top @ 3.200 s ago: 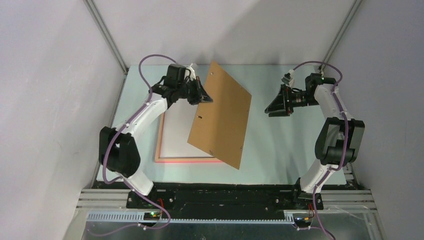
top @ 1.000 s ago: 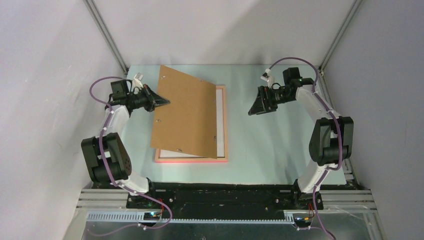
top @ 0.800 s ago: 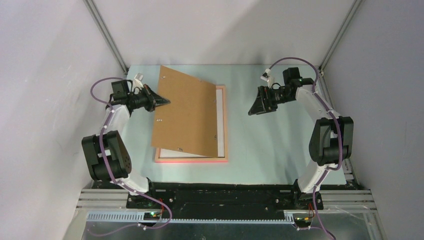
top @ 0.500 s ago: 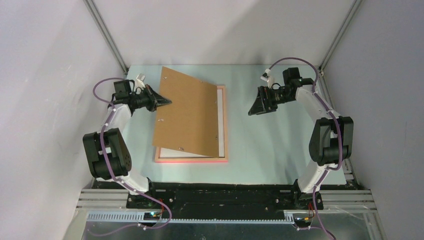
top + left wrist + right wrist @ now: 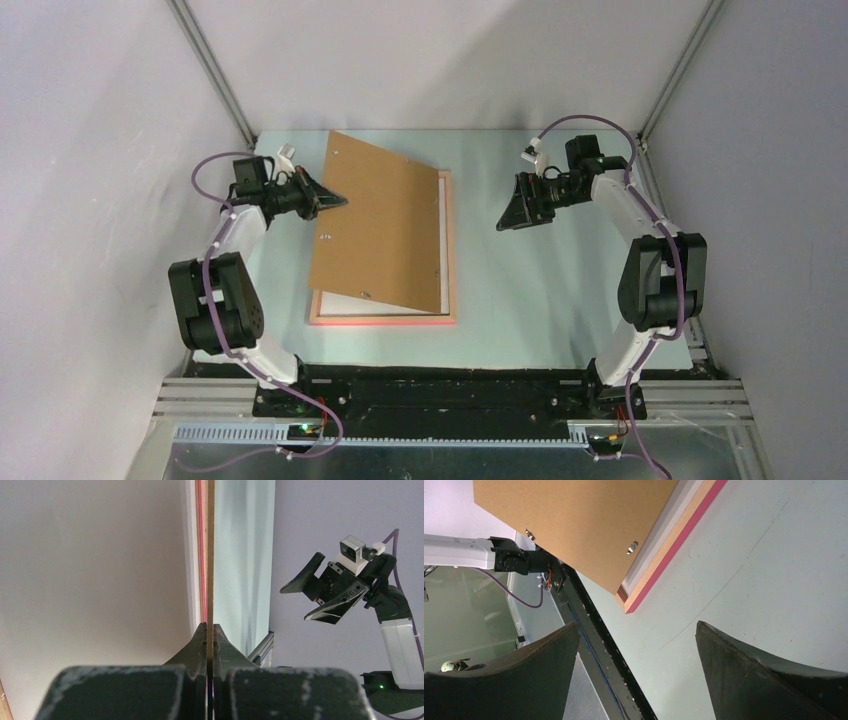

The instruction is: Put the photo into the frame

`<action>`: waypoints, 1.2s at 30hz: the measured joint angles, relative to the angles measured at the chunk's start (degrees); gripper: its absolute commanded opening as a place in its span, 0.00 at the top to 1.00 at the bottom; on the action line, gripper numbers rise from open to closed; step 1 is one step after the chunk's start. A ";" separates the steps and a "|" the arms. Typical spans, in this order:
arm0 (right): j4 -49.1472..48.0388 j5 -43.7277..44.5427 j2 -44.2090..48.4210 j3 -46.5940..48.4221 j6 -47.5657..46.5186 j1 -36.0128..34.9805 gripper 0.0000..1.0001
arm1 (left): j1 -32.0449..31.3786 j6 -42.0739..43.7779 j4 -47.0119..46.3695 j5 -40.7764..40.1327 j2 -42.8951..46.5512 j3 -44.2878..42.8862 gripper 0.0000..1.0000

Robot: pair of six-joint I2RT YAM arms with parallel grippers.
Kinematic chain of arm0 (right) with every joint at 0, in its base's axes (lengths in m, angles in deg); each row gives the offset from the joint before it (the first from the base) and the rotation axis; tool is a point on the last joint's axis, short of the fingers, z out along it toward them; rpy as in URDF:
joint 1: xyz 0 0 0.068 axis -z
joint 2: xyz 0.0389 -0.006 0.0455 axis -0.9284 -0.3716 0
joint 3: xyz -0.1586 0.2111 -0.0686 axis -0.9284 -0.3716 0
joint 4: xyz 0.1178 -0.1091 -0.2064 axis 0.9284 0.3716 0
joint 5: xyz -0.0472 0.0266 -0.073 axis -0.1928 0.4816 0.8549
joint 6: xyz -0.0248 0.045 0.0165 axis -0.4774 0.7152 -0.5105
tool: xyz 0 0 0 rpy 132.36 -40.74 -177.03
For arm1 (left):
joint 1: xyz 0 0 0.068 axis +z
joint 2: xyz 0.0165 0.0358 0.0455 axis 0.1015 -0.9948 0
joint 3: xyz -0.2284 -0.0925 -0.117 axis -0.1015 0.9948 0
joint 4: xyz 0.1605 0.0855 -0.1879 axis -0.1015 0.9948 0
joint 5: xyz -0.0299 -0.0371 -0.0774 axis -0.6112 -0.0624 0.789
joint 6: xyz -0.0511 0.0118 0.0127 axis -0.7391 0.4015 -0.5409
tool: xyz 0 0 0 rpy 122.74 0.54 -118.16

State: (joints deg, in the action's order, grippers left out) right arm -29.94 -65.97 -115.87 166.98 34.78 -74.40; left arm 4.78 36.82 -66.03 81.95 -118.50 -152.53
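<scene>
The frame (image 5: pixel 383 319) lies flat on the table, its salmon-pink border showing along the near and right sides. A white sheet (image 5: pixel 343 303) lies inside it; its printed side does not show, so I cannot confirm it is the photo. My left gripper (image 5: pixel 337 201) is shut on the left edge of the brown backing board (image 5: pixel 380 230), which tilts over the frame with its right edge down. The left wrist view shows the board edge-on (image 5: pixel 210 555) between the fingers (image 5: pixel 210 630). My right gripper (image 5: pixel 511 216) is open and empty, right of the frame. Its wrist view shows the board (image 5: pixel 574 520) and frame corner (image 5: pixel 674 547).
The pale green table top (image 5: pixel 540 290) lies between grey walls with metal corner posts (image 5: pixel 215 75). A black rail (image 5: pixel 440 385) runs along the near edge by the arm bases. My right gripper also shows in the left wrist view (image 5: pixel 327 595).
The left gripper has carried the backing board from the right side over onto the frame, then shifted it slightly right and lower in the last second. The right arm has moved a little left and lower.
</scene>
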 measured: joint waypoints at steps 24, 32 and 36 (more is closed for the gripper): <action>-0.35 0.46 -0.11 -0.92 -0.02 -0.07 0.10 | -1.88 -3.15 -5.57 -0.92 -2.84 0.00 1.00; -0.35 0.48 -0.15 -0.92 -0.02 -0.07 0.10 | -2.54 -3.15 -6.03 -1.11 -3.08 0.02 1.00; -0.35 0.50 -0.15 -0.92 -0.02 -0.07 0.10 | -2.82 -3.15 -6.19 -1.44 -3.08 0.13 1.00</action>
State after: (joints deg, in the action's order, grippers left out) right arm -30.29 -65.47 -116.03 166.06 34.76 -74.47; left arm 1.97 33.67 -72.22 80.51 -121.58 -152.40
